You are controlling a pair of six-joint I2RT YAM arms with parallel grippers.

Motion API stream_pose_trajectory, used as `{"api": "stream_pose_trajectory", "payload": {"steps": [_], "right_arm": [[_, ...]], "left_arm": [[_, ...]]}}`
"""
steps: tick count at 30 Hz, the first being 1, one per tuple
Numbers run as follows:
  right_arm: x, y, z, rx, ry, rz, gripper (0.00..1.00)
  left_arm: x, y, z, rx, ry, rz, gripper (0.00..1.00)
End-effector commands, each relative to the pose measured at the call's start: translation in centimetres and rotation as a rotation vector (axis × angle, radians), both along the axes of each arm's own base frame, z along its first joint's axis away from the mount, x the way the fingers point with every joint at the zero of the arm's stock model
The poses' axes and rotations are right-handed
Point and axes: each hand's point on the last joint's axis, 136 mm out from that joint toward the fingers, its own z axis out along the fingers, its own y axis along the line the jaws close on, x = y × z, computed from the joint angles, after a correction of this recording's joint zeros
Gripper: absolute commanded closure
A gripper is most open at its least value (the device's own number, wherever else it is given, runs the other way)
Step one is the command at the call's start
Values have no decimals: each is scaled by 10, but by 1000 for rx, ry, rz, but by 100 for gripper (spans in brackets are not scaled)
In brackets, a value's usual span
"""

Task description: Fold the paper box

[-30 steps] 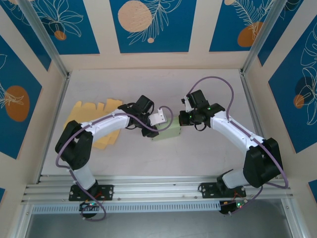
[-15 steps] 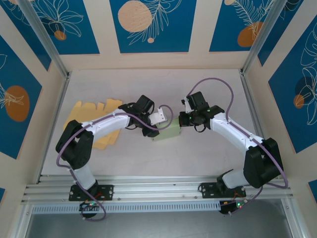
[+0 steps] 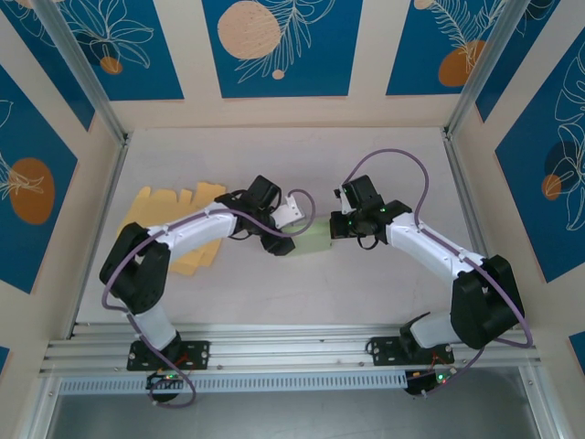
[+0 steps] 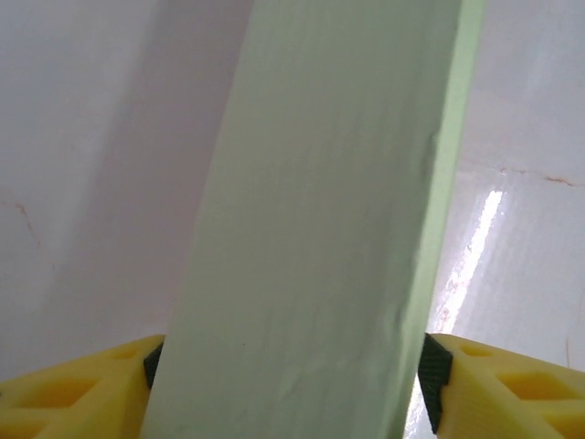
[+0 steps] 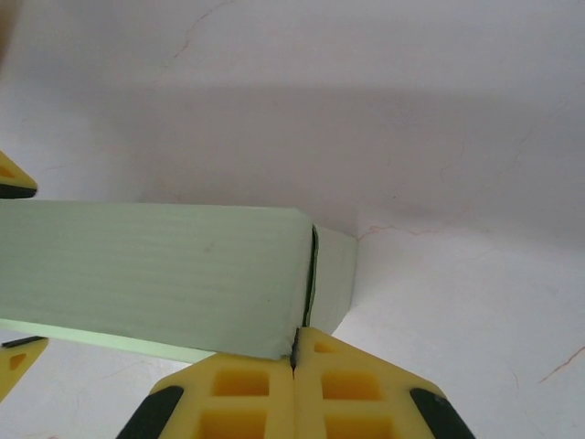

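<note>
- The green paper box (image 3: 313, 243) lies near the middle of the counter (image 3: 384, 155), between the two arms.
- The left pincer (image 4: 292, 389) comes in from the box's 10 o'clock and straddles it, a pad at each side wall. I cannot tell whether it clamps the box or merely brackets it.
- The right pincer (image 5: 294, 366), at 2 o'clock, is closed, its tips butted against the box's end corner beside a flap seam.
- If the left hold is loose, a push from the right would likely slide or spin the box rather than seat the flap.
- Too hard a squeeze could buckle the thin walls.
</note>
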Motion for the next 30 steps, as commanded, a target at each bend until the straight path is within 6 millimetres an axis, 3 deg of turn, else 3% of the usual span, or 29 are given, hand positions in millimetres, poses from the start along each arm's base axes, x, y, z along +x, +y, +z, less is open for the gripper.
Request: {"api": "stream_pose_trajectory", "payload": {"steps": [1,8,11,13,20,30], "right_arm": [[-21,-12,-16,-64,97,-18,100],[-20,-12,-15,-67,103,-23,100],[-20,-12,-15,-66,104,-24,100],[-20,-12,-15,-65,103,-24,100],[-18,-8,-13,-54,101,-17,100],[-18,-7,-13,-52,105,-14,100]], "left_arm": [[6,4,33,-62,-60,55,26],[5,23,64,-111,-109,206,20],[4,36,70,-96,-90,293,24],[-1,42,72,-82,-53,336,32],[-22,46,54,-30,59,326,52],[-9,35,49,-15,15,299,58]]}}
